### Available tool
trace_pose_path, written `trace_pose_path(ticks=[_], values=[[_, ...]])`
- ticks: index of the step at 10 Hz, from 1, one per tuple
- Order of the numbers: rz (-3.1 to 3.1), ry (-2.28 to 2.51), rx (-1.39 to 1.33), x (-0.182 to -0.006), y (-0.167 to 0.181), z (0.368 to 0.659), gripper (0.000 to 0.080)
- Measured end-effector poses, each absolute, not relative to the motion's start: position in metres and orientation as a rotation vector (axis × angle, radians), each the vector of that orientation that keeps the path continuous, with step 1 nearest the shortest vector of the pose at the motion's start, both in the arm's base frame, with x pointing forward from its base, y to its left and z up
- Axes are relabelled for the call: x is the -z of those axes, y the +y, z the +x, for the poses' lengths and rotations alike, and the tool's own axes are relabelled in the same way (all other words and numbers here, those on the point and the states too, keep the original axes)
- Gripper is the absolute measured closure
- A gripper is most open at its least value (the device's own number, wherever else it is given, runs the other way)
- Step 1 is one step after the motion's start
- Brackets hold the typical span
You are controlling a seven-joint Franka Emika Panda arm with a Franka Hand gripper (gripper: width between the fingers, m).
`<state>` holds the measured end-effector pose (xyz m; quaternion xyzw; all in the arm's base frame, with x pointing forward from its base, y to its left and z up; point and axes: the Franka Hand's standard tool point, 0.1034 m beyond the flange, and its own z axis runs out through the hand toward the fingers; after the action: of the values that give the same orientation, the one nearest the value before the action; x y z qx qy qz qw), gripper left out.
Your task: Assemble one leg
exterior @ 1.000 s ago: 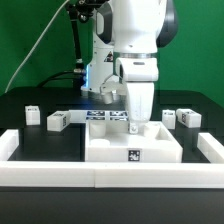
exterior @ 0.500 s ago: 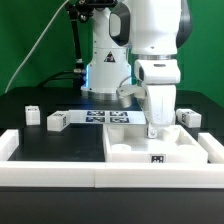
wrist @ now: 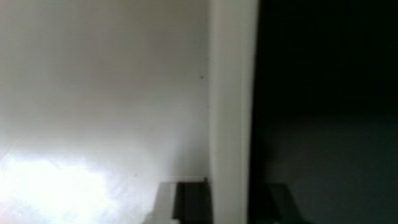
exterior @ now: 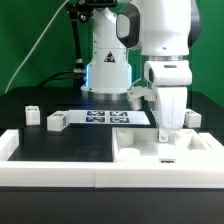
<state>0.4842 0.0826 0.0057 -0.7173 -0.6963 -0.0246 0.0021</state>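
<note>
My gripper (exterior: 165, 131) is shut on the back rim of the large white square tray-shaped piece (exterior: 190, 152), which lies on the table at the exterior view's right. In the wrist view the gripper (wrist: 231, 203) has a dark finger (wrist: 189, 203) on each side of the tray piece's upright white rim (wrist: 233, 90). Two legs, small white posts with tags, stand at the exterior view's left (exterior: 30, 115) (exterior: 56, 121). Another leg (exterior: 190, 118) shows behind the tray piece at the right, partly hidden by my gripper.
The marker board (exterior: 108, 117) lies flat at the back middle, in front of the arm's base (exterior: 105, 70). A low white wall (exterior: 50, 170) runs along the front of the black table, with a raised white corner block (exterior: 8, 145) at the left.
My gripper has slid the tray-shaped piece along the table toward the exterior view's right, from the middle to the right side. The legs at the left have not moved.
</note>
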Motion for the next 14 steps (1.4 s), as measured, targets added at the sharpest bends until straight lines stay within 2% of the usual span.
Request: trace_pose_path(ticks=[2,3,4,5,6,7,8,9,12,14], values=[[-2.250,-2.184,0.076,-0.005,0.083,0.484,0.0739],[-2.250,-2.184,0.076,-0.005,0.082,0.484,0.0684],[-2.251,-2.183,0.075,-0.005,0.082,0.483,0.0495],[-2.251,-2.183,0.075,-0.005,0.082,0.483,0.0354],[-2.251,-2.183,0.075,-0.005,0.082,0.483,0.0354],[-2.251,-2.183,0.075,-0.005,0.082,0.483,0.0200],[-2.251,-2.183,0.075,-0.005,0.082,0.483,0.0200],[-2.251,-2.183,0.075,-0.005,0.082,0.483,0.0160],[-2.256,-2.178,0.070,-0.007,0.082,0.483,0.0153],[-2.312,-2.147,0.070,-0.033,0.090,0.474,0.0150]])
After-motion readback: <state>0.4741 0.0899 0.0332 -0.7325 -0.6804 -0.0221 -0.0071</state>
